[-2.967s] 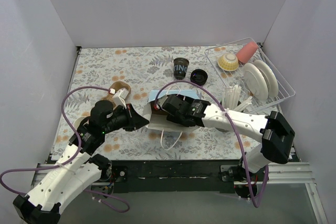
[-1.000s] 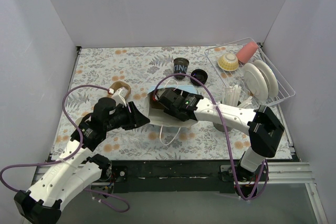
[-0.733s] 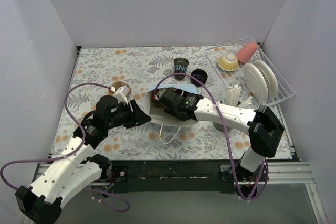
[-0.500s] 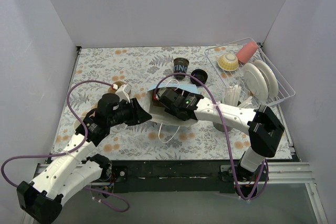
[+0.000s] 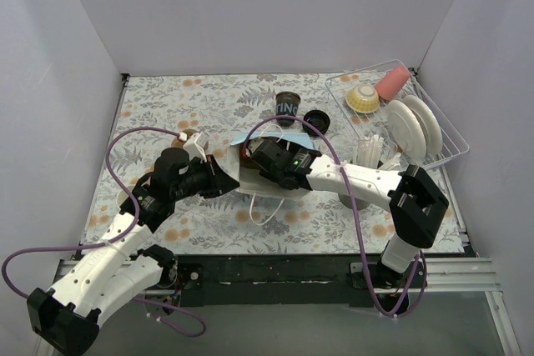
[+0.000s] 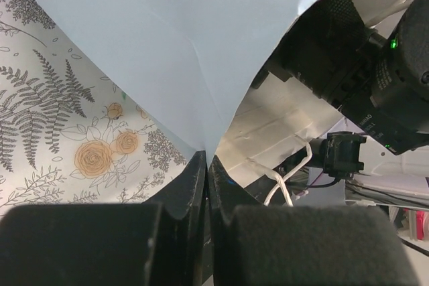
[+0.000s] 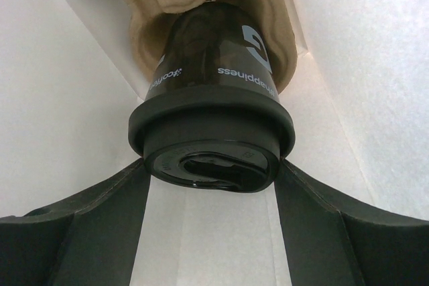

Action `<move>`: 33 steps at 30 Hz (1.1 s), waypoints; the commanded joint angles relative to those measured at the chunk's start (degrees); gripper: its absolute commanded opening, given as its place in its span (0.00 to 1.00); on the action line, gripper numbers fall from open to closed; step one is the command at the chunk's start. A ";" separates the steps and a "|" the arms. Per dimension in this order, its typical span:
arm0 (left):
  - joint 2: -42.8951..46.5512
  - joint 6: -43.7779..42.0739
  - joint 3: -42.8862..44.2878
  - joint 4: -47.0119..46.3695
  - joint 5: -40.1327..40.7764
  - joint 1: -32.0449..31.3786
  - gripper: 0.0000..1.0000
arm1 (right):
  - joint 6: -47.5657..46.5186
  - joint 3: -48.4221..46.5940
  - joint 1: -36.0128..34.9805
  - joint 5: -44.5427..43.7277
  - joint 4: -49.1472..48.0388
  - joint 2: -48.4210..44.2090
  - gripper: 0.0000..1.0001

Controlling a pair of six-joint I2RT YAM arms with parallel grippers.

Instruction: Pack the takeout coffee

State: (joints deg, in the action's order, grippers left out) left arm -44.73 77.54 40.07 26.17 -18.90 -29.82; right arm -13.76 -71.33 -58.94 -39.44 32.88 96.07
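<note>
Left gripper (image 6: 206,165): jaws are pinching shut on an edge of the light blue paper bag (image 6: 181,45), over the floral tablecloth (image 6: 53,118).
Right gripper (image 7: 211,167): is reaching inside the bag, jaws spread to lid width and gripping the lidded coffee cup (image 7: 211,78) by both sides.
Cup position: base is sitting in the brown pulp carrier (image 7: 141,45) between white bag walls. Only the right wrist view is showing this.
Top view: the right gripper is hiding that cup. A second black cup (image 5: 287,107) is standing beyond the bag, with a loose black lid (image 5: 316,122) just beside it.

Black white-lettered cup (image 7: 212,78), pale blue bag (image 6: 181,45), floral tablecloth (image 5: 209,97)
</note>
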 commanded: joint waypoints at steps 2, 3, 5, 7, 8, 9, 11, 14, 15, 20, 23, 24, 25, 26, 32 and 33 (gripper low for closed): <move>1.67 1.83 -0.09 -2.36 -4.22 -0.23 0.01 | 0.40 1.02 1.81 -1.08 -3.17 1.75 0.44; 1.75 1.91 -0.17 -2.36 -4.39 -0.23 0.02 | 0.40 0.93 1.72 -0.99 -3.52 2.19 0.45; 1.75 2.18 -0.52 -2.44 -4.66 -0.23 0.02 | 0.40 0.84 1.90 -0.73 -4.23 2.45 0.46; 1.84 2.36 -0.70 -2.44 -4.75 -0.23 0.02 | 0.40 0.49 1.90 -0.64 -4.23 3.15 0.47; 2.01 2.44 -0.87 -2.44 -4.66 -0.23 0.02 | 0.40 0.49 1.90 -0.64 -4.32 3.33 0.48; 2.02 2.53 -0.96 -2.44 -4.66 -0.23 0.02 | 0.49 0.49 1.90 -0.64 -4.49 3.59 0.48; 2.10 2.36 -1.05 -2.44 -4.75 -0.23 0.03 | 0.40 0.84 1.98 -0.46 -5.11 3.60 0.50; 2.37 2.44 -1.23 -2.36 -4.66 -0.24 0.03 | 0.49 0.84 1.98 -0.37 -5.46 4.03 0.52; 2.37 2.36 -1.14 -2.27 -4.49 -0.23 0.03 | 0.49 0.75 1.98 -0.46 -5.46 4.04 0.55; 2.19 2.09 -0.96 -1.92 -4.31 -0.32 0.05 | 0.05 0.75 2.07 -1.16 -5.99 3.34 0.66; 2.02 2.00 -0.79 -1.65 -3.96 -0.32 0.06 | -0.13 1.02 2.07 -1.25 -6.25 2.11 0.72; 2.02 1.92 -0.70 -1.57 -3.78 -0.24 0.07 | -0.21 1.28 2.07 -1.34 -6.69 1.67 0.76; 2.02 1.92 -0.53 -1.56 -3.69 -0.23 0.07 | -0.48 1.37 2.07 -1.25 -6.78 1.23 0.94; 1.93 1.83 -0.52 -1.48 -3.69 -0.23 0.07 | -0.65 1.54 2.07 -0.99 -6.87 0.44 0.98; 1.40 1.83 -0.70 -1.56 -3.69 -0.23 0.07 | -1.88 3.30 2.07 0.06 -8.27 -2.55 0.99; 1.40 1.83 -0.61 -1.48 -3.61 -0.23 0.08 | -2.06 3.65 2.07 0.24 -8.71 -2.90 0.99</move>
State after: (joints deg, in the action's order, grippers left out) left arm -44.10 79.48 38.89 24.84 -20.14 -29.85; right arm -15.33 -69.21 -57.93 -38.87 25.52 96.27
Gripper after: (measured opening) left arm 0.073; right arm 0.982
